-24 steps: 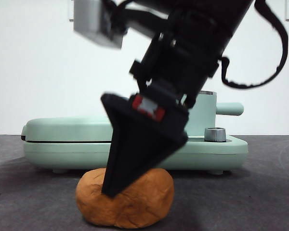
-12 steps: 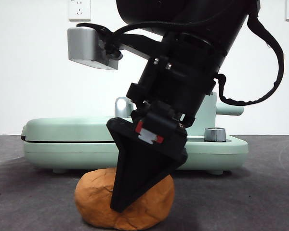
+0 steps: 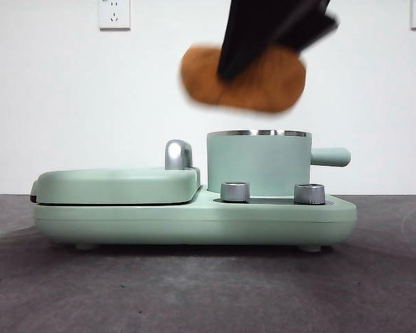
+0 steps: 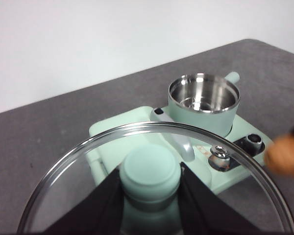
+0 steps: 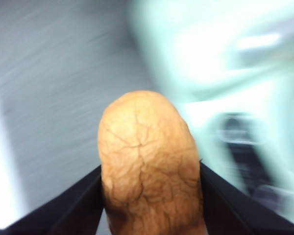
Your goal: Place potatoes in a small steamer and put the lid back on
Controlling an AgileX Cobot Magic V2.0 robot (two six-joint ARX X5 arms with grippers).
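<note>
Lifted off the table since a second ago, the potato (image 3: 244, 78) now hangs in front of the steamer (image 3: 258, 163), clamped across its middle by the right gripper (image 5: 152, 196). It looks soft, wrinkled, light. Left gripper (image 4: 149, 205) pinches the lid (image 4: 152, 171) by its knob.

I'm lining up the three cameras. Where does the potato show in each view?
Front view: potato near the top, blurred, held in front of the steamer pot.
Left wrist view: an orange blur at the right edge.
Right wrist view: centre, clamped in the right pincer.
Shared landmark: the steamer pot, sharp in the front and left wrist views.
</note>
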